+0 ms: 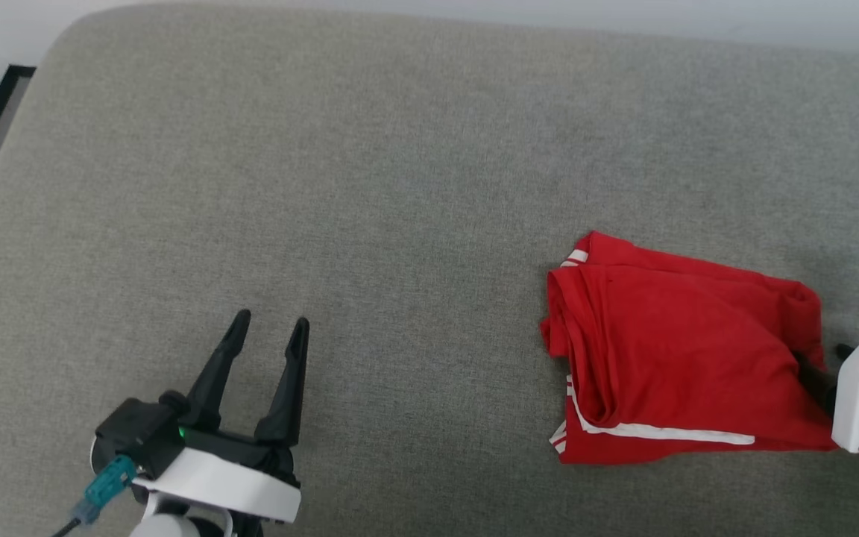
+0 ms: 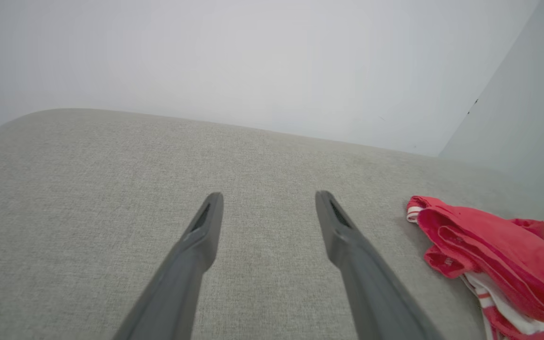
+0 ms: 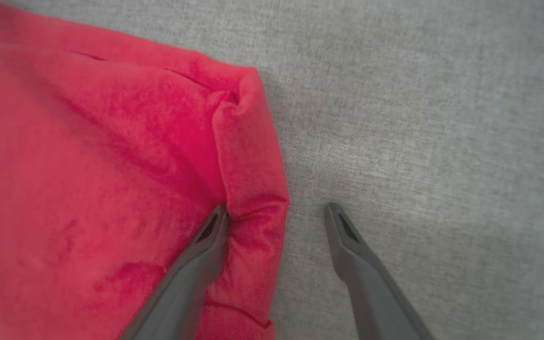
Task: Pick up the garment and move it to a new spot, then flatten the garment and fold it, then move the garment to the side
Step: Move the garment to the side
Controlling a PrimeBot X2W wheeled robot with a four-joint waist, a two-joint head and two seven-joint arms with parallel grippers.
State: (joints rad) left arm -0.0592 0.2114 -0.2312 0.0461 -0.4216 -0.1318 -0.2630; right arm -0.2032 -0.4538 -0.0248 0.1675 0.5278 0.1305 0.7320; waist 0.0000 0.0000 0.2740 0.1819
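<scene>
The folded red garment (image 1: 683, 350) lies on the grey fabric surface (image 1: 400, 186), well to the right of the left claw (image 1: 272, 319), which hovers spread wide and empty. The right claw (image 3: 276, 207) is parted too, gripping nothing: one finger presses the garment's rolled edge, the other is over bare fabric.

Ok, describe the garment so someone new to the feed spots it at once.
Start with the wide grey cushioned surface. Toward its right in the head view lies the garment, roughly folded, the right tool straddling its edge. Bright red with white stripe trim against plain grey.
</scene>
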